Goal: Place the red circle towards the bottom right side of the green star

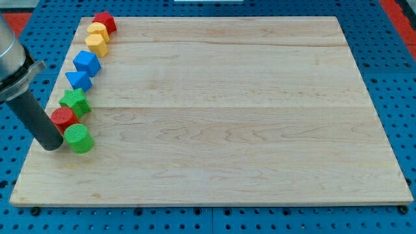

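Observation:
The red circle (64,118) lies at the board's left edge, touching the green star (75,101) just above it and to the right. A green circle (78,138) sits below and right of the red circle, close against it. My tip (51,145) rests on the board just left of the green circle and directly below the red circle; the dark rod covers part of the red circle's left side.
Up the left edge stand a blue triangle (79,80), a blue block (86,63), two yellow blocks (98,44) (98,30) and a red block (105,22). The wooden board (227,110) lies on a blue pegboard table.

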